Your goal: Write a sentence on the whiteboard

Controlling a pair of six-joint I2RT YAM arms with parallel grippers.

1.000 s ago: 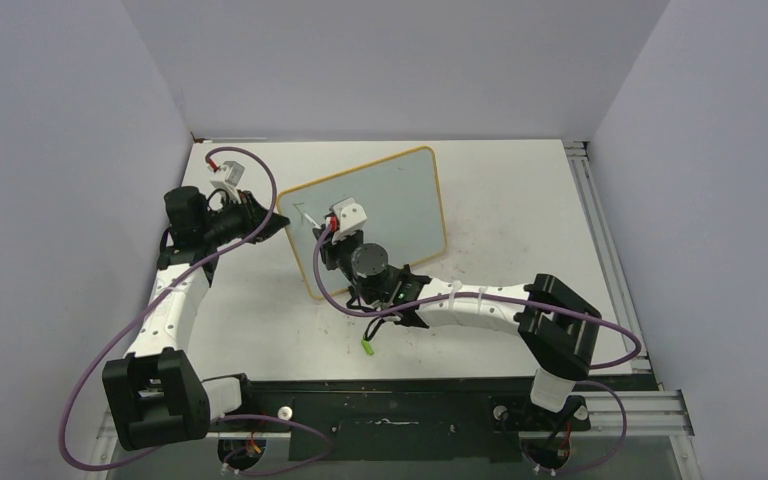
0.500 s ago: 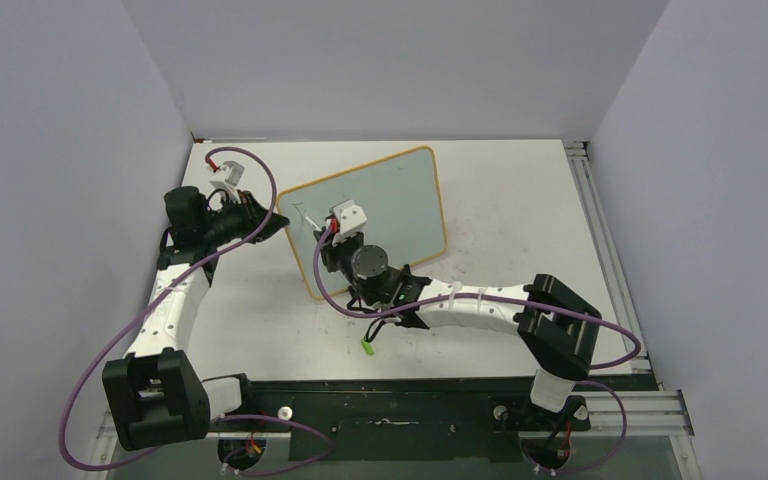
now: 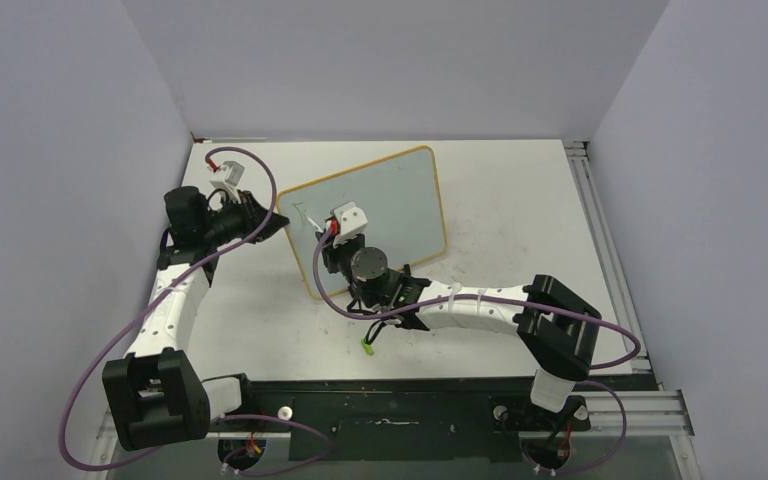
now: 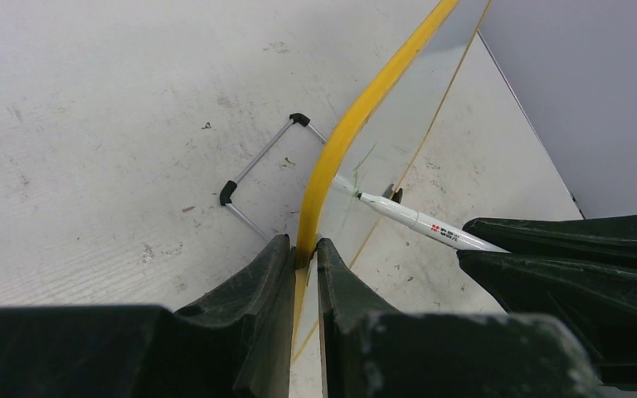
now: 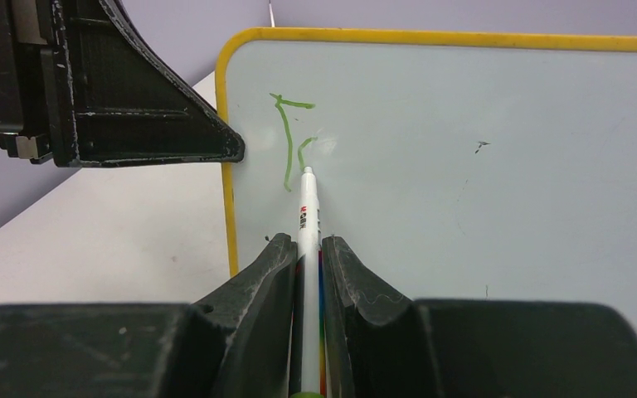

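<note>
Both jaws grip: left on the whiteboard [image 5: 464, 166] edge, right on a marker [image 5: 308, 215] touching it

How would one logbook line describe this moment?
left claw: shut on whiteboard edge | right claw: shut on marker, tip at whiteboard | sentence: few green strokes

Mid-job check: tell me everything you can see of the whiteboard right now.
The whiteboard is a pale grey-white rectangle with rounded corners and a thin yellow frame. It stands propped up, with a black-tipped wire stand behind it. The left gripper pinches its left edge. Near the top left corner are a few green strokes, and the marker held in the right gripper meets the surface there.
</note>
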